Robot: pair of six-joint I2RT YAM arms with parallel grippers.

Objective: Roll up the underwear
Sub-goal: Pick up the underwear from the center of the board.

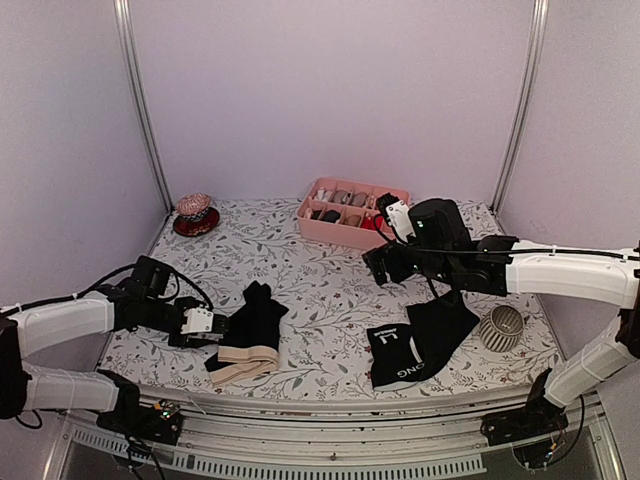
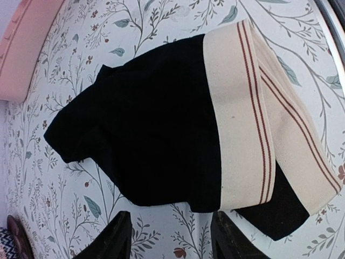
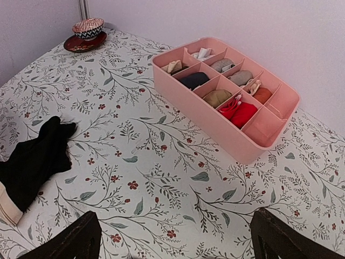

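One underwear (image 1: 255, 315), black with a wide beige waistband (image 2: 242, 118), lies crumpled at the front left of the table. My left gripper (image 1: 214, 325) sits low just left of it. In the left wrist view the left gripper (image 2: 168, 218) is open, the black fabric's edge (image 2: 151, 118) just beyond its fingertips and only tablecloth between them. The other underwear (image 1: 420, 340), black with white letters on its band, lies flat at the front right. My right gripper (image 1: 385, 265) hovers above the table's middle, open and empty (image 3: 173, 216). It looks toward the back left of the table.
A pink divided tray (image 1: 311, 226) holding small fabric bundles stands at the back centre, also seen in the right wrist view (image 3: 205, 116). A patterned bowl on a dark saucer (image 1: 194, 212) sits at the back left. A ribbed pale cup (image 1: 500, 327) lies at the front right.
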